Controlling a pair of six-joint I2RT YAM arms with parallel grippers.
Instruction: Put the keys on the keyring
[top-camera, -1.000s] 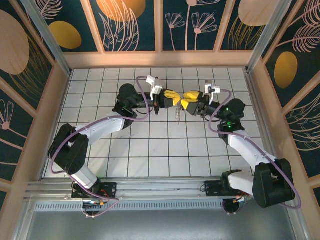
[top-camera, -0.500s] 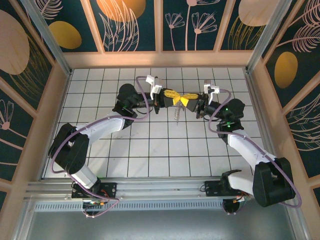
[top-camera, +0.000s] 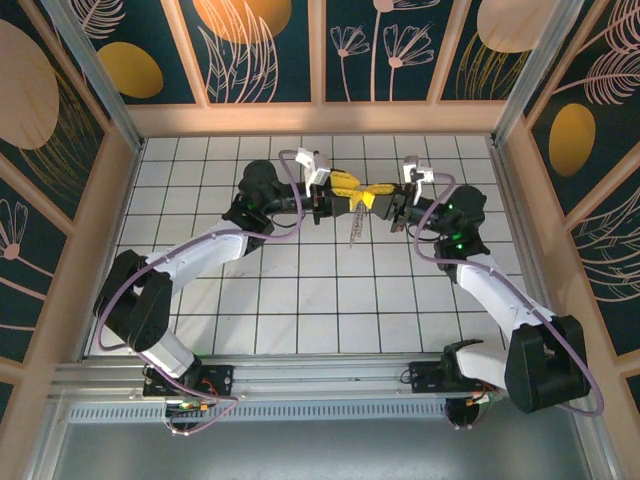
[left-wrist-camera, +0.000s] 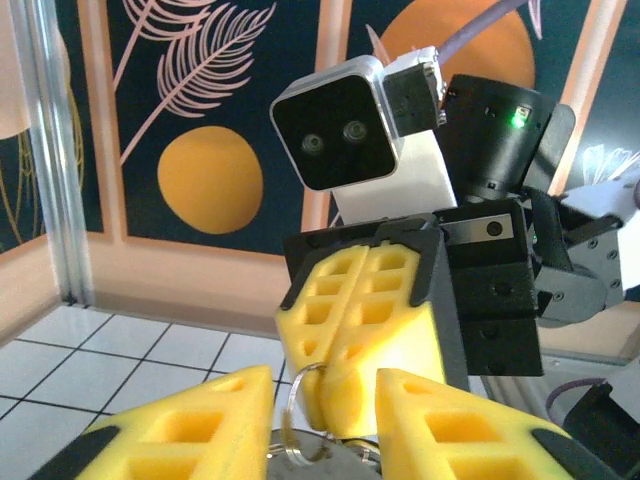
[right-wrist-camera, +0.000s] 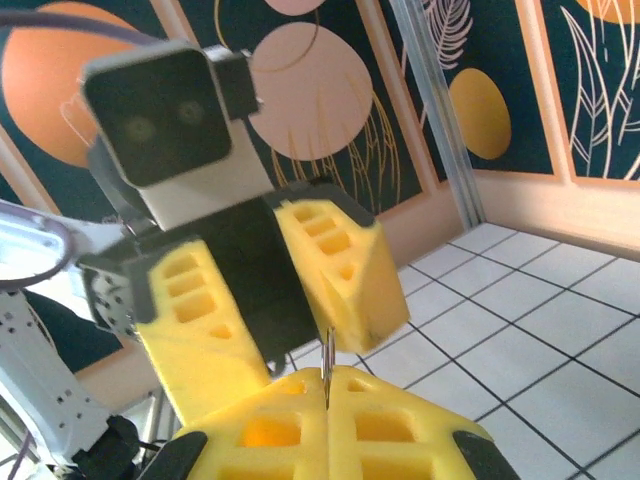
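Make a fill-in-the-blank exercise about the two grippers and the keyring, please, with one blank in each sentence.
1. The right gripper is ___ on the keyring.
2. The left gripper is ___, with its fingers apart.
3. The fingers of both grippers are ___ in colour.

Missing words: shut; open; yellow.
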